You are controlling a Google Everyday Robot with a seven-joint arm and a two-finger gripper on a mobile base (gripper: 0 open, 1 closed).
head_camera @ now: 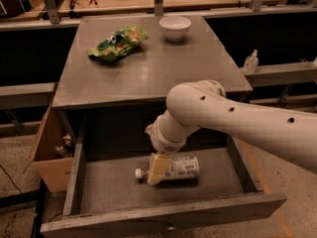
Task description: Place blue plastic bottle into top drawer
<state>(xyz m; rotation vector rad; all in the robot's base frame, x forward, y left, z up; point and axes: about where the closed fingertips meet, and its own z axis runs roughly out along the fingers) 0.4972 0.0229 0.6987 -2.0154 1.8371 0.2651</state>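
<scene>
The blue plastic bottle [179, 168], clear with a white cap and a pale printed label, lies on its side low inside the open top drawer [163, 213], cap pointing left. My gripper [156, 168] reaches down into the drawer from the right and is open over the bottle near its neck. One cream finger [157, 165] crosses the front of the bottle and the other is raised above it. My white arm [233, 118] stretches across the drawer's right half.
On the grey table [153, 68] lie a green snack bag [117, 42] and a white bowl [175, 27]. A brown cardboard box [49, 152] stands left of the drawer. A small pump-top bottle [251, 62] stands on a ledge at the right.
</scene>
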